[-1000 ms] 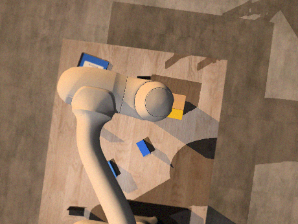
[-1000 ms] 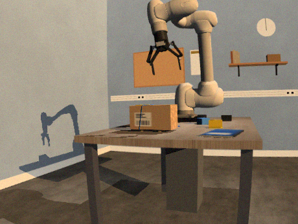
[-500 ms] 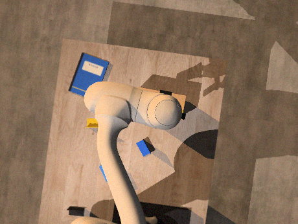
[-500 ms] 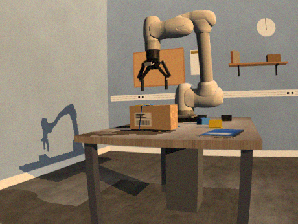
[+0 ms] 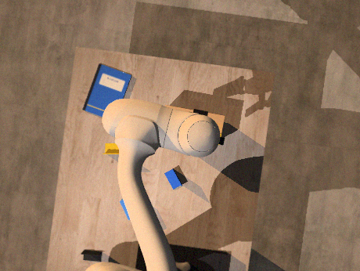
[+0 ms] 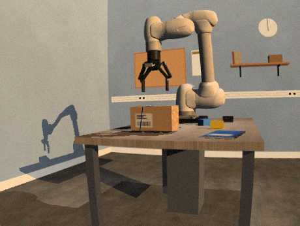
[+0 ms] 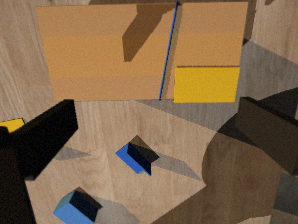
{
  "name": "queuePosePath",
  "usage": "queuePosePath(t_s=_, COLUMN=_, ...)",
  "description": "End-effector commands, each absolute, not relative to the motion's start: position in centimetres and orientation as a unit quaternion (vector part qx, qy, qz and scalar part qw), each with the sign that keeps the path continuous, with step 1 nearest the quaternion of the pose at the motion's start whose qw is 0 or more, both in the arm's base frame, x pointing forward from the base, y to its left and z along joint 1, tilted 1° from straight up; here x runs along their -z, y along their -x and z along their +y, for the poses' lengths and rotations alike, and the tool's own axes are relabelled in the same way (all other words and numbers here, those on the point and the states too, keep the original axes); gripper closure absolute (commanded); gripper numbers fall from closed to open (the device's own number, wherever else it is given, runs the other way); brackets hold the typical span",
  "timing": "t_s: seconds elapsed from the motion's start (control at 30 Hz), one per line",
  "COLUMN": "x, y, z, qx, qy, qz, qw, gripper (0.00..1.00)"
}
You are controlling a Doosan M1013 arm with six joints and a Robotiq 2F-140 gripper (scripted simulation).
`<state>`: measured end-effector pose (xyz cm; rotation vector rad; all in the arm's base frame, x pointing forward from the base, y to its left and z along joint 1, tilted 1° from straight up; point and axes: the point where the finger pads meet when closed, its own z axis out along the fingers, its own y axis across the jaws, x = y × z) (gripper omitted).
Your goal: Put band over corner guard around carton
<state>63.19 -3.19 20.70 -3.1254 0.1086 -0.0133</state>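
Note:
An orange carton (image 7: 100, 55) (image 6: 161, 118) stands on the wooden table (image 6: 169, 140); in the top view only its edge (image 5: 217, 118) shows past the arm. A thin blue band (image 7: 168, 50) (image 6: 142, 118) runs round the carton, slightly slanted. A flat yellow corner guard (image 7: 206, 84) sits at the carton's near right corner in the wrist view. The band passes just left of the guard, not over it. My gripper (image 6: 154, 80) (image 7: 157, 113) is open and empty. It hangs well above the carton, with both dark fingers at the sides of the wrist view.
Two small blue blocks (image 7: 136, 157) (image 7: 75, 210) (image 5: 174, 178) lie on the table in front of the carton. A yellow block (image 5: 111, 148) (image 6: 216, 124) and a blue book (image 5: 107, 89) (image 6: 222, 134) lie further off. A black block (image 6: 227, 119) sits near the arm's base.

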Motion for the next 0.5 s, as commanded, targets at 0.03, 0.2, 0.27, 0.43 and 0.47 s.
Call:
queuePosePath(t_s=0.03, x=-19.2, y=-63.1, z=-3.7, qx=0.004, qy=0.997, qz=0.081, qw=0.008, gripper=0.00)
queuePosePath(t_s=0.2, x=-18.0, y=-63.0, z=-4.1, qx=0.004, qy=0.993, qz=0.114, qw=0.008, gripper=0.00)
queuePosePath(t_s=0.27, x=-18.0, y=-63.0, z=-4.1, qx=0.004, qy=0.993, qz=0.115, qw=0.008, gripper=0.82)
queuePosePath(t_s=0.43, x=-18.0, y=-63.0, z=-4.1, qx=0.004, qy=0.993, qz=0.115, qw=0.008, gripper=0.82)
queuePosePath(t_s=0.47, x=-18.0, y=-63.0, z=-4.1, qx=0.004, qy=0.993, qz=0.115, qw=0.008, gripper=0.82)
